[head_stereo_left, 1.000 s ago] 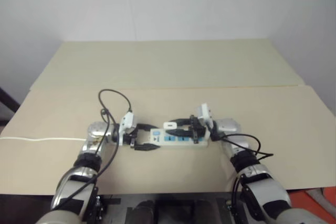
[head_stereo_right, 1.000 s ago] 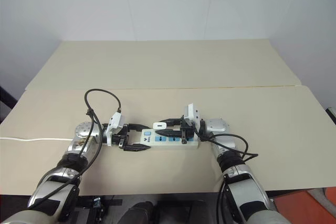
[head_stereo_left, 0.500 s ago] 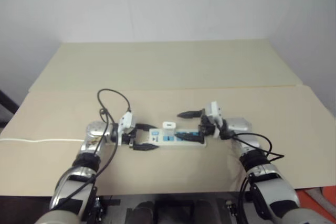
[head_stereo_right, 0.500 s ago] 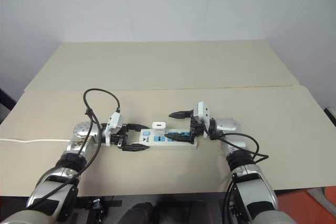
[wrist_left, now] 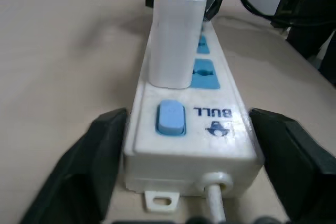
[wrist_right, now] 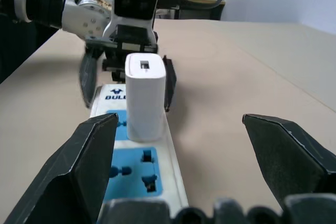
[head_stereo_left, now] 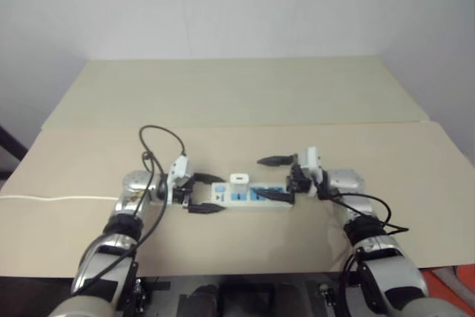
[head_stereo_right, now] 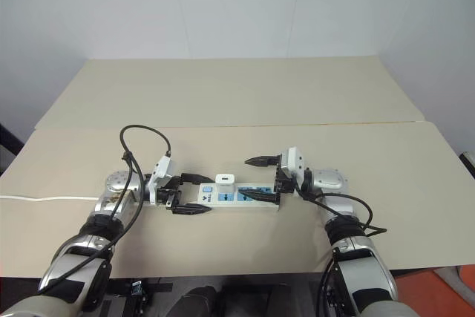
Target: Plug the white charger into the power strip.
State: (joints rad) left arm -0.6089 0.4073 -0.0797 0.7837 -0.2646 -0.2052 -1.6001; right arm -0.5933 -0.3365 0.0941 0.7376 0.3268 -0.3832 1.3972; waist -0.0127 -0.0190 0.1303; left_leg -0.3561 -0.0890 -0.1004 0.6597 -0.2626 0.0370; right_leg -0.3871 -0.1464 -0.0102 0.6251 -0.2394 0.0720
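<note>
Between both spread pincers, white charger [head_stereo_right: 225, 181] stands plugged in power strip [head_stereo_right: 230, 197].

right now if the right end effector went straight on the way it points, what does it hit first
Probably the small white cube-like charger standing plugged in the long white power strip, which lies between the open right end effector fingers; depth is unclear.

I see a beige worktop [head_stereo_right: 312, 94]; the power strip [head_stereo_right: 236, 199] lies flat near its front edge, cord [head_stereo_right: 44, 198] trailing to the left edge.
</note>
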